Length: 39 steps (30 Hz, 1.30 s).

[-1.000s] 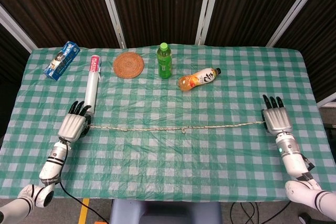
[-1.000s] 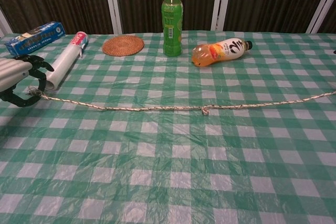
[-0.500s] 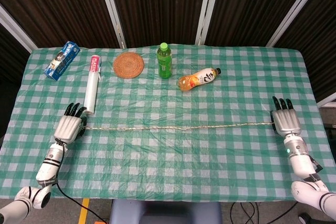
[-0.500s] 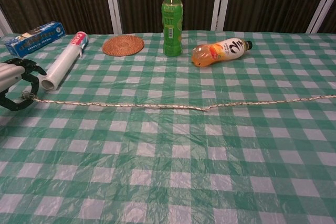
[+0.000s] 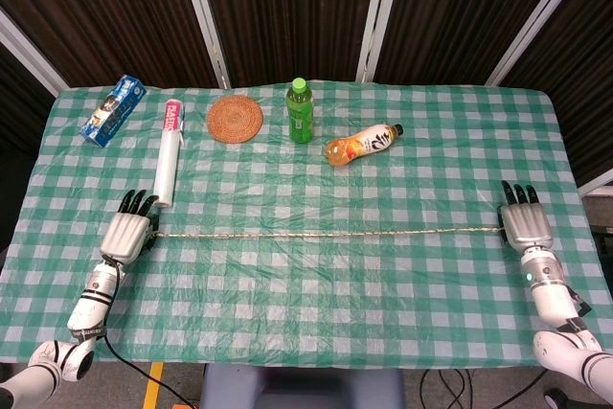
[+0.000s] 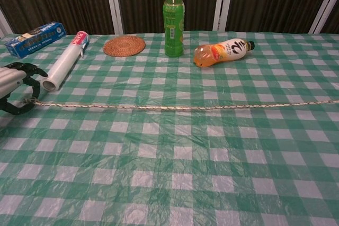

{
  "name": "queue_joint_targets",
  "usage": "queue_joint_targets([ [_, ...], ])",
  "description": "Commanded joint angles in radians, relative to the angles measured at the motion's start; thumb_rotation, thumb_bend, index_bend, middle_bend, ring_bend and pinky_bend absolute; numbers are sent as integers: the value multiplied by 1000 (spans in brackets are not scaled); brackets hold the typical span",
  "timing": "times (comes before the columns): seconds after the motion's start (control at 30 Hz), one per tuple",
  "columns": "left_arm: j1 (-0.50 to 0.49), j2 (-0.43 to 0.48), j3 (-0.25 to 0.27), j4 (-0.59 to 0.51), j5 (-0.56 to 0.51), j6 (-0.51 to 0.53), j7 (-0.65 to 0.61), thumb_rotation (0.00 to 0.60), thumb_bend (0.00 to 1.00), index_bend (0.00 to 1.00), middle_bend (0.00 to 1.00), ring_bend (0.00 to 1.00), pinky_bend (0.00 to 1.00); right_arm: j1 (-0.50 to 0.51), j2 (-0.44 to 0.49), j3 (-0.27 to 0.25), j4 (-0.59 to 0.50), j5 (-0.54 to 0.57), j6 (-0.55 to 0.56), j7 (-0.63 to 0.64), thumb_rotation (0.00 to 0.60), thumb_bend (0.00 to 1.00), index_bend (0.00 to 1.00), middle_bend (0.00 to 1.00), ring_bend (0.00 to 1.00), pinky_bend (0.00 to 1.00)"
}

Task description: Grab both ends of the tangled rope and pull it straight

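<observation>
- Since a second ago the rope [image 5: 326, 233] has lost its little kink in the middle, and both hands have slid further out toward the table's side edges.
- The rope now lies in a nearly straight line across the middle of the table [image 5: 306, 332], running from the left hand to the right one.
- Our left hand [image 5: 127, 229] is pinching its end; the chest view shows the fingers [image 6: 21, 70] hooked round it.
- Our right hand [image 5: 526, 223] sits right at the other end, fingers laid flat, but we can't tell from above whether it's pinching the rope.
- We'd say we're basically done: keep the pull level and gentle, no yanking, so neither end slips out.
- The head view shows both hands; the chest view shows only the left one, and the rope runs off frame at right.
</observation>
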Motion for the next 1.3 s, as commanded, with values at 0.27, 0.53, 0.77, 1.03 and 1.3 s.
queue_joint_targets([
  [0.27, -5, 7, 32, -11, 26, -48, -66, 600, 442, 283, 90, 0, 57, 1, -24, -2, 29, -13, -36, 6, 600, 647, 445, 38, 0, 0],
  [0.53, 17, 75, 13, -100, 2, -34, -91, 600, 402, 0, 0, 0, 70, -9, 10, 12, -12, 27, -57, -23, 600, 483, 34, 0, 0, 0],
  [0.77, 83, 208, 14, -273, 14, 86, -98, 600, 391, 0, 0, 0, 82, -46, 66, 13, -98, 2, 15, -3, 600, 408, 0, 0, 0, 0],
  [1.03, 148, 345, 36, -463, 25, 158, -86, 600, 387, 0, 0, 0, 83, -110, 148, -5, -233, -73, 137, 49, 600, 407, 0, 0, 0, 0],
  [1.3, 276, 448, 65, -627, 95, 395, -78, 600, 384, 0, 0, 0, 69, -258, 242, -38, -471, -188, 438, 58, 600, 407, 0, 0, 0, 0],
])
